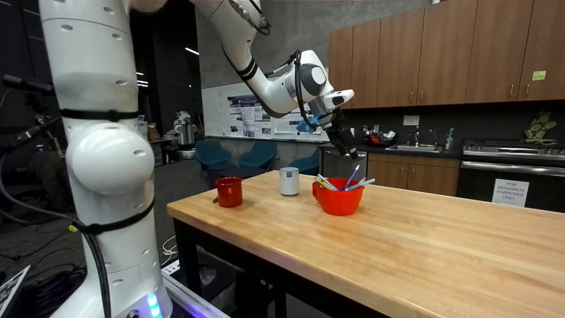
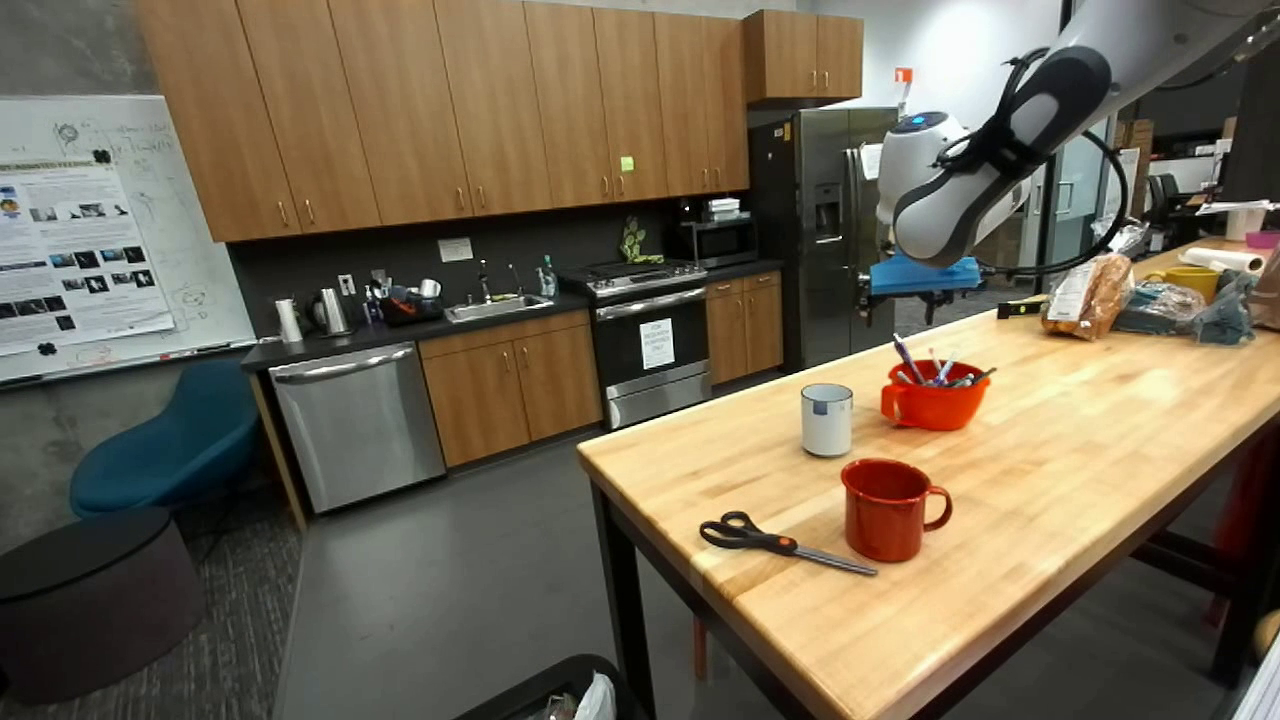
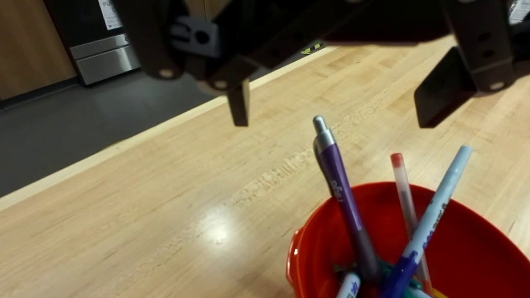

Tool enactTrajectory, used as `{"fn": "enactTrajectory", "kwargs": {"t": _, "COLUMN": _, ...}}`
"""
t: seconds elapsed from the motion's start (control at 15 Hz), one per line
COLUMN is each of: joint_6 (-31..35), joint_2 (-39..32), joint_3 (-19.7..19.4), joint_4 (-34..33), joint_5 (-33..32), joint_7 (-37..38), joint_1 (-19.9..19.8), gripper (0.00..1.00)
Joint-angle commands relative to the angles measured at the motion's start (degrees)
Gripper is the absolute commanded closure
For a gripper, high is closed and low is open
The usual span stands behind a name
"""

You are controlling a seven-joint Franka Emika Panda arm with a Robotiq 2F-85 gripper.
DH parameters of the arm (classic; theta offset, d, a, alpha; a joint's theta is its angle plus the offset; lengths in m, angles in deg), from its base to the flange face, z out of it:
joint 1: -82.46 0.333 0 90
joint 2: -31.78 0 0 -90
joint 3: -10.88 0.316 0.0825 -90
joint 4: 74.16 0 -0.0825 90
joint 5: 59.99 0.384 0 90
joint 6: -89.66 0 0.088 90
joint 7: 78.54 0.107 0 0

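Observation:
My gripper (image 3: pixel 340 111) is open with nothing between its fingers. It also shows in both exterior views (image 1: pixel 348 152) (image 2: pixel 898 312), above an orange-red handled bowl (image 1: pixel 339 204) (image 2: pixel 940 408) (image 3: pixel 468 252) on the wooden table. The bowl holds several pens and markers. A purple pen (image 3: pixel 345 194) (image 1: pixel 352 176) (image 2: pixel 906 355) with a silver top leans upward. Its tip is nearest to the gripper, between the two fingers in the wrist view but apart from them. A light-blue marker (image 3: pixel 441 198) and a clear pen with a red end (image 3: pixel 402 186) lean to its right.
A white mug (image 1: pixel 289 182) (image 2: pixel 826 428) stands beside the bowl. A dark red mug (image 1: pixel 229 193) (image 2: pixel 885 515) and black scissors (image 2: pixel 765 540) are near the table's end. Bagged bread (image 2: pixel 1090 295) lies farther along the table (image 1: pixel 419 247).

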Motion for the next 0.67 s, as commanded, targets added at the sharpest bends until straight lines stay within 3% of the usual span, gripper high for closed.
{"fn": "enactTrajectory", "kwargs": {"t": 0.0, "joint_6": -3.2, "joint_2": -4.0, "joint_3": -2.4, "joint_4": -5.1, "joint_5": -1.2, "joint_7": 0.0, "joint_1": 2.4, "gripper": 0.0}}
{"fn": "enactTrajectory", "kwargs": {"t": 0.6, "joint_6": -3.2, "joint_2": -6.7, "joint_3": -5.3, "joint_4": -7.0, "joint_5": 0.6, "joint_7": -1.4, "joint_1": 5.3, "gripper": 0.0}}
